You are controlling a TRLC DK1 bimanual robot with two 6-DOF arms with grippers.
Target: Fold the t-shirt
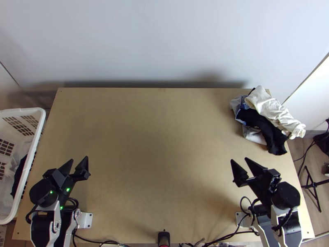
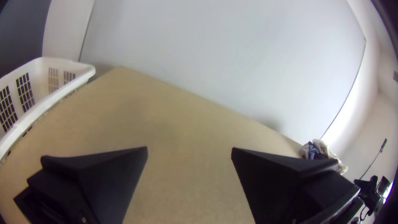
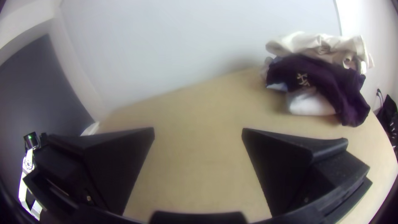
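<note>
One bunched clothes pile (image 1: 266, 120) beyond the right claw (image 1: 239, 159)

Released, the right claw holds its fingers apart above the table (image 1: 156, 144). Past it and farther right lie a dark garment (image 1: 276, 142) and cream cloth (image 1: 271, 108); I cannot tell which piece is the t-shirt. The left claw (image 1: 79, 159) is likewise released, well apart from the pile, with a white basket (image 1: 36, 144) to its left.

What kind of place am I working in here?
Probably a small robot work cell set up for handling laundry: two arms mounted at a wooden table against a pale wall, a heap of garments at the table's far right corner, and a white plastic basket beside it on the left.
</note>
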